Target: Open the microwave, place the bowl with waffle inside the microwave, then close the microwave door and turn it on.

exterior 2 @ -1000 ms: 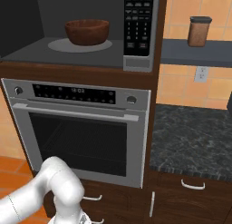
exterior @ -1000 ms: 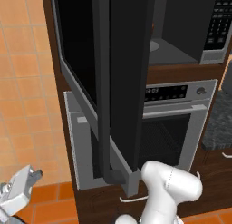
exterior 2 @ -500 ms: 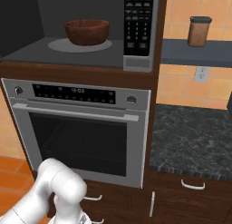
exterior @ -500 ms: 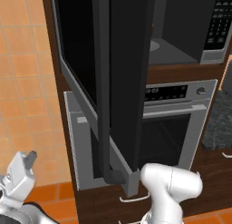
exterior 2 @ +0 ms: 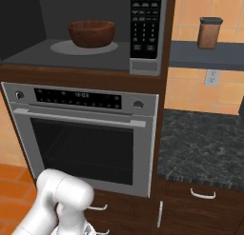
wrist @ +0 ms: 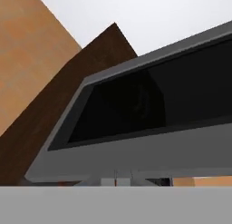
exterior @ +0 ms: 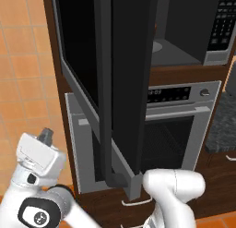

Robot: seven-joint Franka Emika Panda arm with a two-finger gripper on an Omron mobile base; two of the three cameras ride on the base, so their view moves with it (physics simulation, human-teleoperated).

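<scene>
Left base view: the microwave door [exterior: 124, 84] stands swung open, rigid and hinged; push its outer edge. The gripper [exterior: 39, 151] sits low beside it; finger opening cannot be told.

Right base view: the bowl with waffle [exterior 2: 91, 33] rests inside the microwave [exterior 2: 143, 34].

Hand view: door glass close ahead.
</scene>
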